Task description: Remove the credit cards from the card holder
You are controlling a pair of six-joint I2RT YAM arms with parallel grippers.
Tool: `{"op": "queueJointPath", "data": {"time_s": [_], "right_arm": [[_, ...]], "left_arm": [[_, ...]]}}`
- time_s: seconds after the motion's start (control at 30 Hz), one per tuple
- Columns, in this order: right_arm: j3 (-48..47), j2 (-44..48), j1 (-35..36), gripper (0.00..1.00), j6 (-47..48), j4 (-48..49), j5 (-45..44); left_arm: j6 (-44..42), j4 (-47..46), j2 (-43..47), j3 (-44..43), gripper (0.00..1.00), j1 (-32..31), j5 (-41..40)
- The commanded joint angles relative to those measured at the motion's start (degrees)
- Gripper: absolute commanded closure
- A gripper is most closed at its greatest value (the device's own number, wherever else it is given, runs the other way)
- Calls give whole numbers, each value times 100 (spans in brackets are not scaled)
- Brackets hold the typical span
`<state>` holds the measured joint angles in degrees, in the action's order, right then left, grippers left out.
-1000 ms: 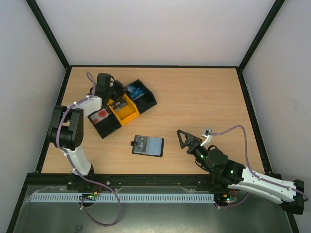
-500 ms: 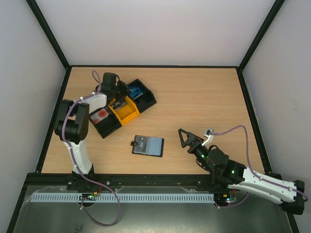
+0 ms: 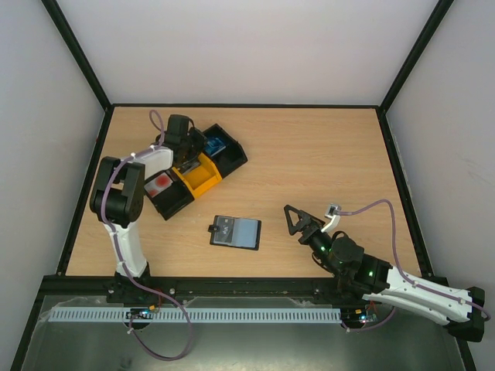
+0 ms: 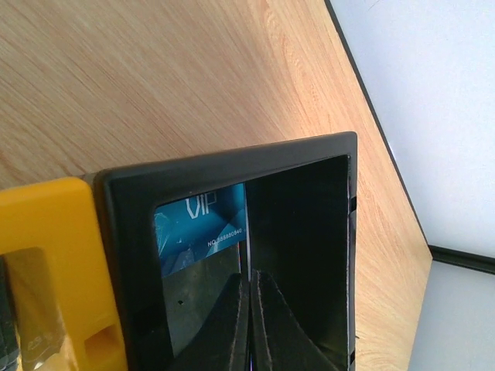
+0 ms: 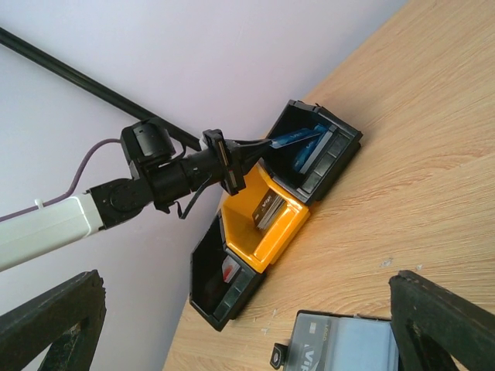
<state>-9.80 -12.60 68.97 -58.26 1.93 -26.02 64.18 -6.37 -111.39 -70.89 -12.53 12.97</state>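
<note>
The open black card holder (image 3: 236, 232) lies flat at mid-table, its grey-blue panel up; it also shows in the right wrist view (image 5: 348, 344), with a dark card (image 5: 309, 354) in its left pocket. My left gripper (image 3: 193, 144) reaches into the right-hand black bin (image 3: 232, 154). Its fingers (image 4: 232, 309) are pressed together on the edge of a blue credit card (image 4: 201, 224) that leans inside that bin. The right wrist view shows this gripper (image 5: 259, 148) and the blue card (image 5: 298, 139). My right gripper (image 3: 292, 220) is open and empty, right of the holder.
A row of three bins stands at the back left. The left black bin (image 3: 172, 202) holds a red card (image 3: 161, 183). The yellow bin (image 3: 205, 179) holds a dark card (image 5: 267, 209). Black frame rails edge the table.
My left arm has swung a little to the right, bringing its gripper further over the right-hand black bin. The right arm and the card holder have not moved.
</note>
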Motion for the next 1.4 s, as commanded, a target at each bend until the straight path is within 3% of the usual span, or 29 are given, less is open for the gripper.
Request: {"op": "queueJointPath", "data": {"time_s": [0.0,0.17,0.43,0.8,0.9,1.07,1.2,1.37], "right_arm": [[-156,113,-6,2,-42,-160,-237],[-153,137,-7,2,-54,-188,-245],[-191,178,-6,2,-90,-229,-264],[-167,226,-6,2,-164,-339,-156],[-172,179,-6,2,-168,-390,-87],[-242,-18,-9,2,84,-396,212],[-598,-538,-6,2,100,-1032,83],[-755,-887,-6,3,10,-1327,-122]], "left_arm": [[-195,25,-127,-219,97,26,-246],[-297,105,-161,-285,97,24,-316],[-413,152,-140,-349,86,33,-386],[-555,202,-109,-407,78,54,-272],[-705,315,59,-463,68,54,-240],[-1086,845,529,-644,41,41,-345],[-1507,1388,913,-714,22,36,-428],[-1990,1845,1396,-577,13,38,-127]]}}
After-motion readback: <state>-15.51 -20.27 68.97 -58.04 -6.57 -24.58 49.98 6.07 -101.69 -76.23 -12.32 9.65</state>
